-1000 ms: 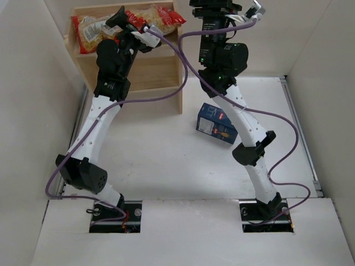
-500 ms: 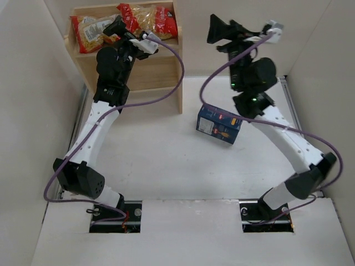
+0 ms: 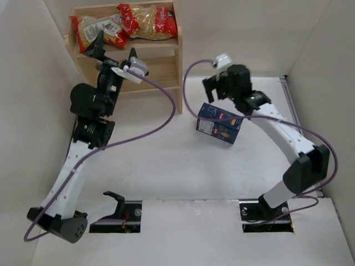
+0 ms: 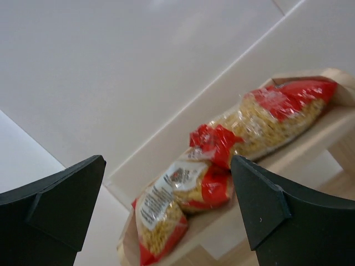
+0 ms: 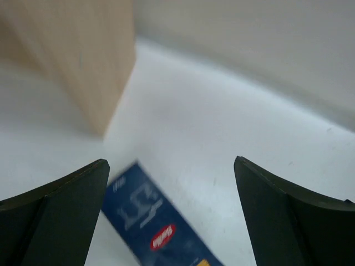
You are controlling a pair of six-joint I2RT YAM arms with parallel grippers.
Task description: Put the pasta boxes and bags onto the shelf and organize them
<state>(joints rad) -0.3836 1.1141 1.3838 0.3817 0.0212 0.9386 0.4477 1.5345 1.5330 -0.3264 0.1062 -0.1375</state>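
Note:
Two clear bags of yellow pasta with red ends lie on the top tier of the wooden shelf point(image 3: 161, 66): one bag point(image 3: 94, 30) at the left, the other bag point(image 3: 150, 21) at the right. Both bags show in the left wrist view point(image 4: 166, 208) point(image 4: 272, 116). My left gripper point(image 3: 116, 51) is open and empty, in front of the shelf. The dark blue pasta box point(image 3: 218, 123) lies on the table right of the shelf. My right gripper point(image 3: 213, 88) is open and empty well above the box's far end, which shows in the right wrist view point(image 5: 158, 230).
White walls close in the table on the left, back and right. The shelf's right side plank point(image 5: 83, 61) stands close to the left of the box. The lower tier point(image 3: 152, 77) holds nothing that I can see.
My left arm has pulled back from the top tier toward the near left, leaving the bags there. My right arm has swung down from high at the back to well above the box.

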